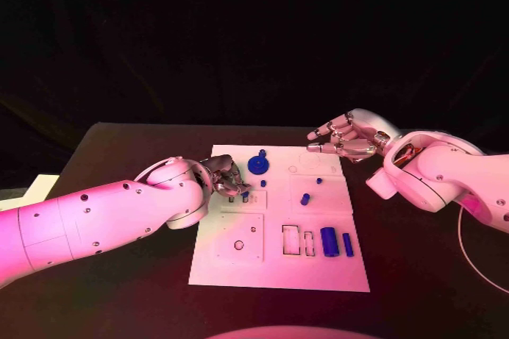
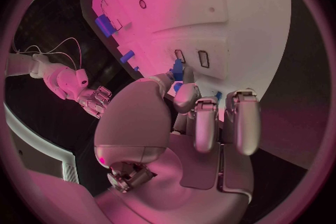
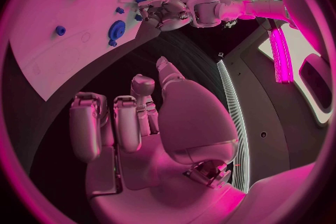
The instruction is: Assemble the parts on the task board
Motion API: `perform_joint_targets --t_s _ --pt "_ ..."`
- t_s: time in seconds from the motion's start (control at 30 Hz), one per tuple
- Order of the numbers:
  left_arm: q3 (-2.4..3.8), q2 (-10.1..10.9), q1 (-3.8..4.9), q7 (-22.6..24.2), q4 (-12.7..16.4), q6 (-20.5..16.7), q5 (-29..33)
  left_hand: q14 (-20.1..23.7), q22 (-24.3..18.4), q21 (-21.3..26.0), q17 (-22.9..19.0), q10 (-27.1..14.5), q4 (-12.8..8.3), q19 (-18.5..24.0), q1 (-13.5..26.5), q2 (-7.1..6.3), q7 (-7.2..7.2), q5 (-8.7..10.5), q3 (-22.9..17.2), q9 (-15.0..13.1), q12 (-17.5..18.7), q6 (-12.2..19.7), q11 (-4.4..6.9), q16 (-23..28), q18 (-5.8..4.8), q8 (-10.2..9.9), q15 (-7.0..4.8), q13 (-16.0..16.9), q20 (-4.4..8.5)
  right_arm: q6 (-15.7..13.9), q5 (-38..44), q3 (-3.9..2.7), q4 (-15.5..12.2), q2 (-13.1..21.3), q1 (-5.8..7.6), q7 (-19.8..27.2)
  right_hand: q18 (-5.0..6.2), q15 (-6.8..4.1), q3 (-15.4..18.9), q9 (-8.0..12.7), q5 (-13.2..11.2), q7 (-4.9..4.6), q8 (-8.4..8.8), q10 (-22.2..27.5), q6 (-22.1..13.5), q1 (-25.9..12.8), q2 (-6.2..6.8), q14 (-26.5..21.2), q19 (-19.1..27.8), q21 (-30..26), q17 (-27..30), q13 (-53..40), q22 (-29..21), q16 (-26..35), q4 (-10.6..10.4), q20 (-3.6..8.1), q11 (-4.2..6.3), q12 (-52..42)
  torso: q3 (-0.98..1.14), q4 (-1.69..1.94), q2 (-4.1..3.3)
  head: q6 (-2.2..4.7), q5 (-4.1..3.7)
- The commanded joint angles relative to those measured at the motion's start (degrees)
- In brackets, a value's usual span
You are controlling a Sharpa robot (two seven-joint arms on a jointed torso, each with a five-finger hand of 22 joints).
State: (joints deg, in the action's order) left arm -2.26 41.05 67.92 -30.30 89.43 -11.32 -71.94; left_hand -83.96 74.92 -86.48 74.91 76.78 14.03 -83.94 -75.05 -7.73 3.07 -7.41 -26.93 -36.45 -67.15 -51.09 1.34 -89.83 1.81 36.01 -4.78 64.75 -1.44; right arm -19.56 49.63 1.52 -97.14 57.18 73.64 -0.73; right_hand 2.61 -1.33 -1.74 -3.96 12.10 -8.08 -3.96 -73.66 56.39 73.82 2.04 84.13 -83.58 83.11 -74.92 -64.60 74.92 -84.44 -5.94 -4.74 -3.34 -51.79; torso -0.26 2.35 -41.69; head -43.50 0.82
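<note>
left hand (image 1: 221, 179), fingers pinching a small blue part (image 2: 178, 70) over task board (image 1: 278, 276) at nine o'clock; loose cylinders (image 1: 329, 241) remained at four o'clock; right hand (image 1: 348, 137) idle, fingers loosely spread.

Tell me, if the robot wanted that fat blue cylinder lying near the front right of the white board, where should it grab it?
Probably across its middle, from straight above. The blue cylinder lies flat on the task board, so its round sides are exposed. A slimmer blue bar lies close on one side, so fingers should slip in carefully there. The right hand, empty, seems nearer.
</note>
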Motion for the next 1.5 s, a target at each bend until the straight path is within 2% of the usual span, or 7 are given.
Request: perform_joint_targets --t_s 0.03,0.47,1.03,1.5 --pt "0.03 -0.1 -0.03 -1.0 -0.1 2.7 -0.4 -6.0 10.2 -0.3 15.1 0.4 -8.7 -3.7 -0.1 -0.25 -0.37 -0.05 -9.2 -0.1 -0.2 -0.2 0.14 -0.2 -0.61 0.2 0.01 0.0 -0.15 0.8 0.0 0.0 0.0 -0.1 -0.06 0.5 0.53 -0.05 0.5 -0.1 0.2 0.08 -0.25 0.1 0.4 -0.1 -0.2 3.8 0.5 -0.4 -5.9 0.1 0.2 0.4 0.0 0.1 0.39 0.2 0.02 0.01 -0.02 -0.11 0.0" --pt "0.03 -0.2 -0.03 -2.4 0.0 5.8 0.0 -6.0 10.3 -0.4 15.1 0.5 -8.7 -3.8 0.2 -0.37 -0.4 0.16 -9.4 -0.1 -0.2 -0.3 0.17 -0.2 -0.65 0.1 0.01 0.0 -0.14 1.0 -0.2 0.03 0.2 -0.1 -0.15 0.6 0.53 -0.06 0.7 -0.1 0.4 0.09 -0.22 0.1 0.4 -0.4 -0.45 3.8 0.5 -0.4 -5.9 0.1 0.2 0.4 -0.3 0.11 0.39 0.1 0.02 0.02 0.01 -0.34 0.01" --pt "0.03 0.1 -0.09 -2.7 0.6 6.0 0.3 -6.0 10.6 -0.6 15.1 0.8 -8.9 -3.9 0.4 -0.74 -0.48 0.39 -9.7 -0.1 -0.5 -0.5 0.24 -0.2 -0.71 0.0 -0.02 0.3 -0.12 1.2 -0.4 0.04 0.3 -0.2 -0.23 0.8 0.54 -0.06 0.8 -0.1 0.5 0.09 -0.21 0.1 0.4 -0.4 -0.56 3.9 0.5 -0.4 -5.9 0.1 0.2 0.4 -0.4 0.11 0.39 0.0 -0.02 0.01 -0.01 -0.52 0.01" --pt "0.04 0.2 -0.1 -2.6 0.8 6.1 0.5 -6.0 10.9 -0.7 15.1 1.0 -9.3 -4.1 0.5 -1.37 -0.57 0.48 -9.9 0.0 -0.6 -0.8 0.32 -0.2 -0.77 -0.2 -0.08 0.5 -0.07 1.2 -0.5 0.05 0.3 -0.2 -0.25 0.9 0.55 -0.07 0.9 -0.1 0.6 0.09 -0.2 0.1 0.4 -0.6 -0.73 3.8 0.5 -0.5 -5.8 0.2 0.1 0.5 -0.6 0.11 0.39 0.1 0.02 0.02 0.0 -0.72 0.02"
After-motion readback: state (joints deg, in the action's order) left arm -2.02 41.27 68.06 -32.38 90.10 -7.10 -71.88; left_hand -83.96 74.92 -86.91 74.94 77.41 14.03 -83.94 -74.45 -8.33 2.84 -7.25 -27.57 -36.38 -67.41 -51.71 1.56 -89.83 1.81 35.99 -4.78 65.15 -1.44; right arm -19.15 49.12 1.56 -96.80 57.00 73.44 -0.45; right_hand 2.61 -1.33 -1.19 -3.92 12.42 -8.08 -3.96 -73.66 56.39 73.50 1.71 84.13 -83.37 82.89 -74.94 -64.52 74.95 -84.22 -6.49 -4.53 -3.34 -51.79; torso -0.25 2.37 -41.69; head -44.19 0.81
